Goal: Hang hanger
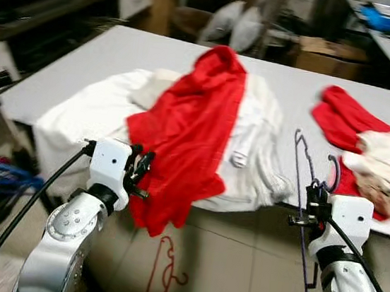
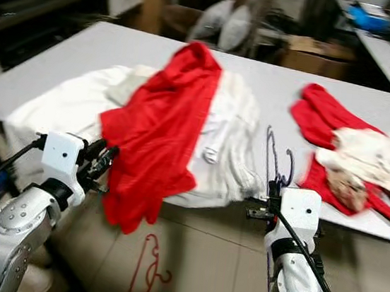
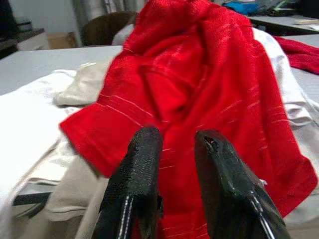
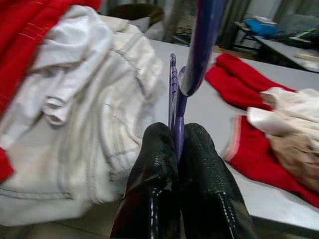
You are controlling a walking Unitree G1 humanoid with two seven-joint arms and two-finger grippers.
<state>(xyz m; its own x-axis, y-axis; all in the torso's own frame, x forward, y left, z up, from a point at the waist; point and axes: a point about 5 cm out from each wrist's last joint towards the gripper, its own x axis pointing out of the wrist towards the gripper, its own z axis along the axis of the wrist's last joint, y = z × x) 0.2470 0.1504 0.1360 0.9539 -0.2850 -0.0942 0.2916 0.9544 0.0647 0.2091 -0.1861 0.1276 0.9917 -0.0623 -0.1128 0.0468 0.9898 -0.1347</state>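
Observation:
A thin purple hanger [image 1: 306, 175] stands upright off the table's front edge, pinched by my right gripper [image 1: 312, 203]; the right wrist view shows the purple hanger [image 4: 177, 99] squeezed between the two shut black fingers [image 4: 155, 164]. My left gripper [image 1: 140, 170] hovers at the table's front left, open, its fingers [image 3: 142, 164] empty and just short of a red shirt [image 1: 193, 128] that drapes over white clothes [image 1: 92, 115] and hangs past the edge.
Grey table [image 1: 84, 61] with a second heap of red and white clothes [image 1: 372, 153] at the right. A red hanger [image 1: 165, 274] lies on the tiled floor below. Dark cabinet at far left, boxes and cushions behind the table, another table at back right.

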